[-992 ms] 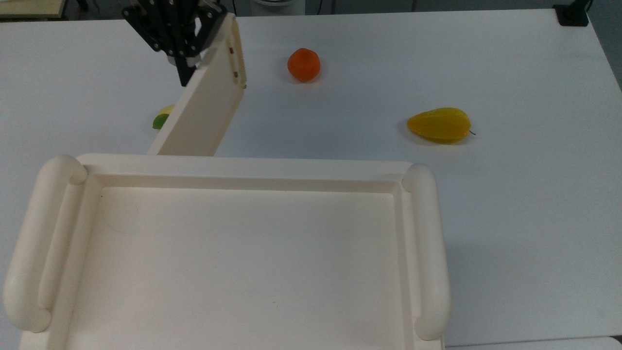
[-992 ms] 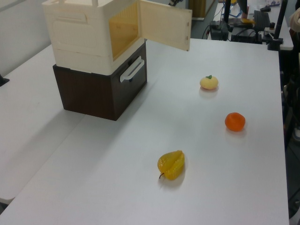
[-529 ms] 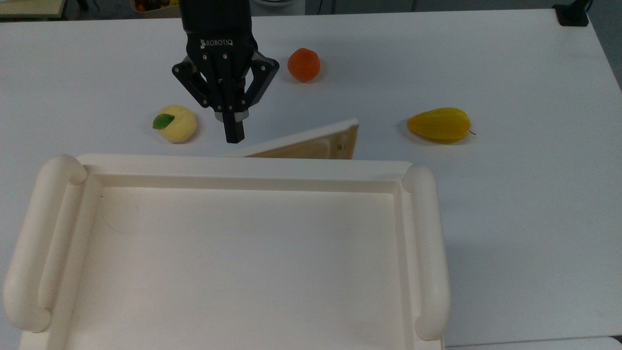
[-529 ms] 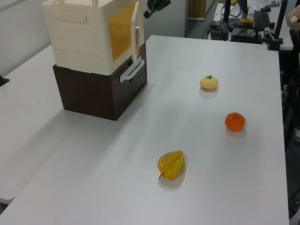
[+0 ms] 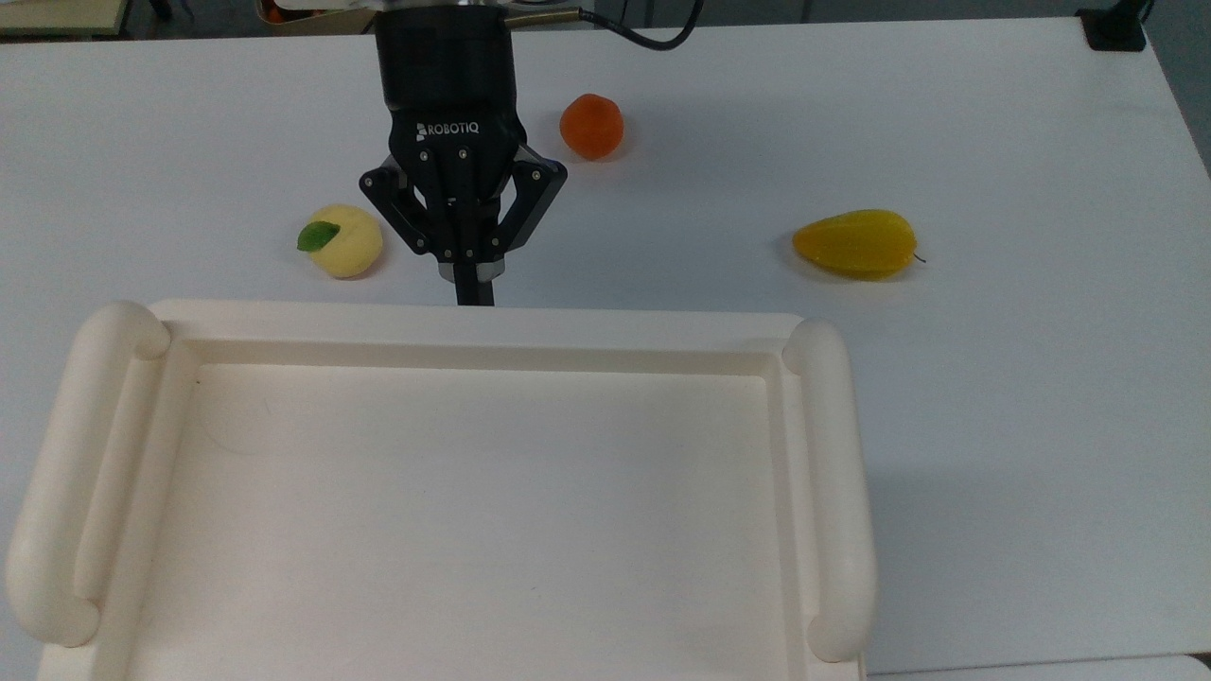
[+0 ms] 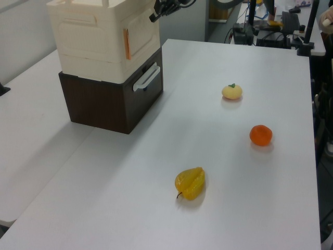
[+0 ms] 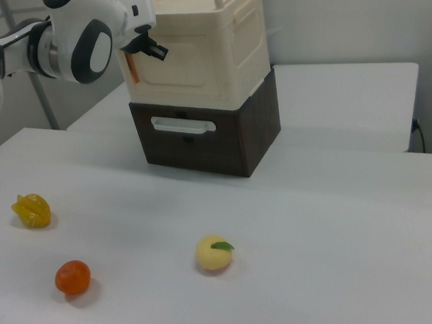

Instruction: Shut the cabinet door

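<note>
One cream-white cabinet (image 6: 104,39) sits on top of a dark brown drawer unit (image 6: 112,101) with a pale handle, at the edge of the white table (image 6: 244,198). Seen in the top view, its recessed top is framed by two thick rounded rails, one along each side. The cabinet door (image 6: 143,31) lies nearly flush against the cabinet's front; in the left view a thin orange strip shows along its left edge, so it looks very nearly shut, though I cannot say whether it is fully seated. In the right view the door (image 7: 188,61) reads as a plain panel with a moulded inset, with the same orange sliver at the right view's left.

One black gripper (image 5: 474,293) points at the cabinet's front edge in the top view, its fingers drawn together into a single narrow tip with nothing between them. That tip is right at the upper part of the door in the left view (image 6: 156,11) and in the right view (image 7: 158,52); whether it actually touches the panel I cannot tell.

Three fruits lie out on the table, well apart from one another: one pale yellow peach (image 5: 345,241) with a green leaf, just beside the gripper in the top view; one orange (image 5: 591,126); and one yellow ridged starfruit (image 5: 856,243), off to the top view's right.
</note>
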`<action>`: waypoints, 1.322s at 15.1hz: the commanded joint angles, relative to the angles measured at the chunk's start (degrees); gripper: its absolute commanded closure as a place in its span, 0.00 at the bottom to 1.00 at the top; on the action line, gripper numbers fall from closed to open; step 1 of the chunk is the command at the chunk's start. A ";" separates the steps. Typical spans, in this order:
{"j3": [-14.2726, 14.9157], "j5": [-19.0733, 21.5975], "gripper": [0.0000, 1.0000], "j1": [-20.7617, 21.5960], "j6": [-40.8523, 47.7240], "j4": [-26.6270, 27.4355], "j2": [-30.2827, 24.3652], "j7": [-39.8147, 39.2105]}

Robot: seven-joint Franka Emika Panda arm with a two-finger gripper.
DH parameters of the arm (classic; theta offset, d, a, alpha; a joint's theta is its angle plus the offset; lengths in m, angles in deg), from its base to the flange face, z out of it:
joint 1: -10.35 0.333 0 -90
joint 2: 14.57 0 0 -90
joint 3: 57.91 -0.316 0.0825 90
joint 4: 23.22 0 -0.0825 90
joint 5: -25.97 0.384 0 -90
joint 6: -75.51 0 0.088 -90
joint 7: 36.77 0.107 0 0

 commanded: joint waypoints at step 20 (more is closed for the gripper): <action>0.37 -12.97 1.00 0.37 54.53 10.22 -16.93 -14.29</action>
